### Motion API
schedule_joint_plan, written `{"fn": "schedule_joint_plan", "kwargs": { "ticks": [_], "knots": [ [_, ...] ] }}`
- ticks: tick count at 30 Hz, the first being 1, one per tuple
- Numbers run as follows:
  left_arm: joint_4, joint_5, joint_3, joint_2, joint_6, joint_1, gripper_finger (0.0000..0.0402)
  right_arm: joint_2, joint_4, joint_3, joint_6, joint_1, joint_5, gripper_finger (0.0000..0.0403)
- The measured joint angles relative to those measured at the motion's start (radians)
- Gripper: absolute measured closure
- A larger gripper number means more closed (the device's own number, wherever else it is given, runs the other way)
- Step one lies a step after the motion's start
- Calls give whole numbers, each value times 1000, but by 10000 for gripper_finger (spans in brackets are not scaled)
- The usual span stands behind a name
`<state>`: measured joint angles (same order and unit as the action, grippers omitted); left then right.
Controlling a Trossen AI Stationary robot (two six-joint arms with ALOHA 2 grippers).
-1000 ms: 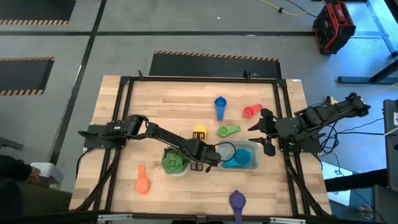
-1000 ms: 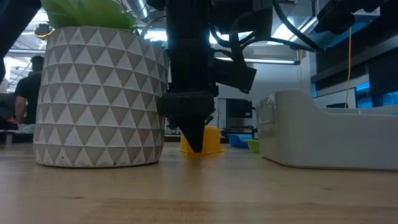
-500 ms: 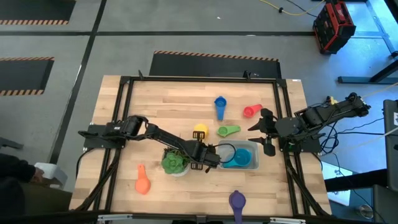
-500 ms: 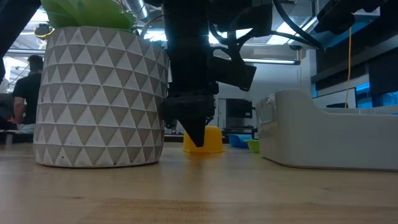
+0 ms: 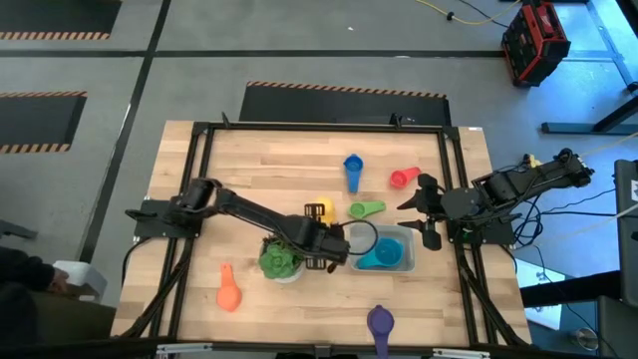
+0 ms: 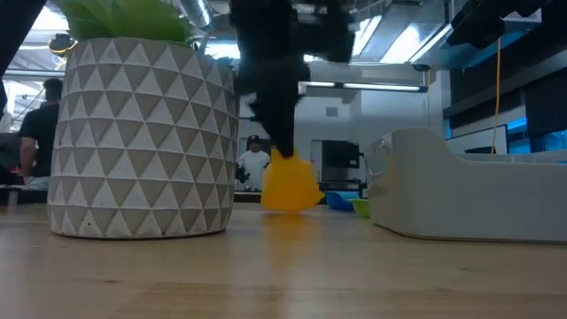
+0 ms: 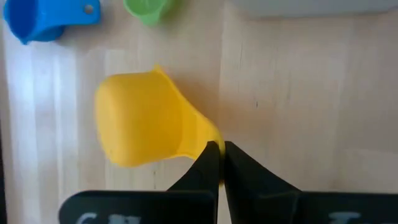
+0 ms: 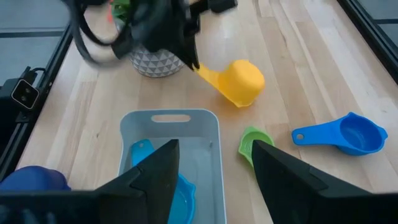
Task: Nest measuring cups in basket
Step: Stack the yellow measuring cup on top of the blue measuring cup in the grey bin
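Observation:
My left gripper (image 5: pixel 319 223) is shut on the yellow measuring cup (image 5: pixel 317 209), just above the table between the potted plant (image 5: pixel 280 259) and the green cup (image 5: pixel 365 209). The cup also shows in the low view (image 6: pixel 288 184) and the right wrist view (image 8: pixel 241 81). The greyish basket (image 5: pixel 391 249) stands to its right with a teal cup (image 8: pixel 181 194) inside. My right gripper (image 5: pixel 420 211) hangs open above the table's right edge, beyond the basket, touching nothing. My left gripper pinches the yellow cup's handle at its free end (image 7: pixel 210 142) between its two fingertips (image 7: pixel 205 167). The fingers slant steeply down from the plant's side (image 8: pixel 188 57). The cup is lifted clear of the table and tilted, its bowl (image 8: pixel 244 81) lower than the handle.
Loose on the table lie a blue cup (image 5: pixel 352 170), a red cup (image 5: pixel 403 178), an orange cup (image 5: pixel 228 289) and a purple cup (image 5: pixel 380 322). The plant's white patterned pot (image 6: pixel 142 133) stands close beside my left gripper. People show in the room behind.
My left gripper has shut on the yellow cup's handle and then risen. The cup, which stood on the table, is now lifted clear and tipped, bowl hanging lower than the handle.

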<state>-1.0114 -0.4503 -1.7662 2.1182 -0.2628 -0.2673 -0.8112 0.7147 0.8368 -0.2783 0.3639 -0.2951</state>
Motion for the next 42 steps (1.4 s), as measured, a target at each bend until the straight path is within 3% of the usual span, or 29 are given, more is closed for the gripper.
{"fn": "schedule_joint_plan", "kwargs": {
  "ticks": [13,22,28,35,42],
  "knots": [
    [19,0,0,-167,-53,5,401,-2,-21,0,4,0,0,196],
    [45,34,0,-293,-132,38,401,-54,-117,0,158,0,0,196],
    [81,110,0,-367,-156,64,401,-128,-237,0,291,0,-5,196],
    [114,155,-1,-397,-181,87,401,-239,-423,0,446,0,-105,196],
    [132,183,-1,-402,-184,93,400,-338,-494,0,449,0,-342,196]
  ]
}}
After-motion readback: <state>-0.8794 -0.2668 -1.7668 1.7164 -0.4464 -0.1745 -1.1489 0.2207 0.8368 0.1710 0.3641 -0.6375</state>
